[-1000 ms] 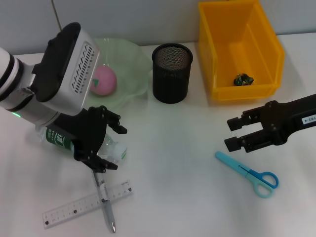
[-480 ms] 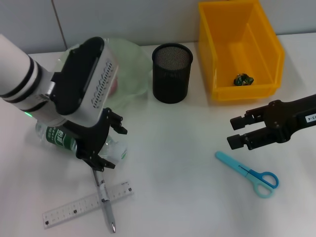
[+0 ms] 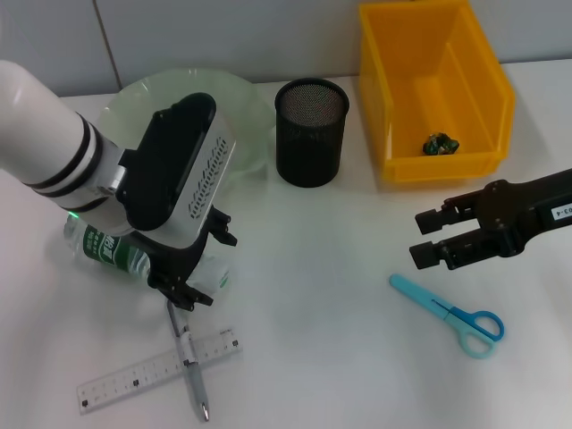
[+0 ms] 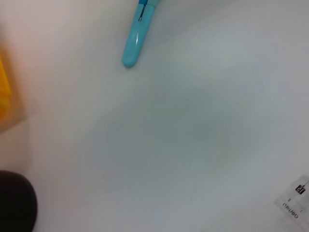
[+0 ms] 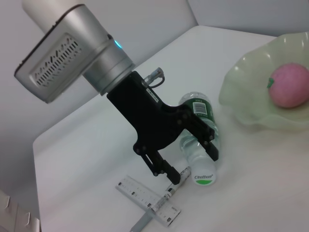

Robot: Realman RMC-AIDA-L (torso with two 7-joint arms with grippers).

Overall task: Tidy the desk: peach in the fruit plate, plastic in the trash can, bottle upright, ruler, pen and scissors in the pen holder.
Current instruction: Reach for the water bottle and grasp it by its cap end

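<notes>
Bottle [image 3: 112, 255] step underway: it lies flat just in front of fruit plate [image 3: 255, 134]. Left gripper [image 5: 188, 150] straddles it w/ jaws spread, not yet clamped. Next: close, tip upright. Right gripper [image 3: 432, 239] idle, spread, well right of plate.

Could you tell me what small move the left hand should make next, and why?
Probably lower the open left hand a little and close on the bottle: the bottle lies on its side on the table, and the fingers already straddle it near the cap end.
</notes>
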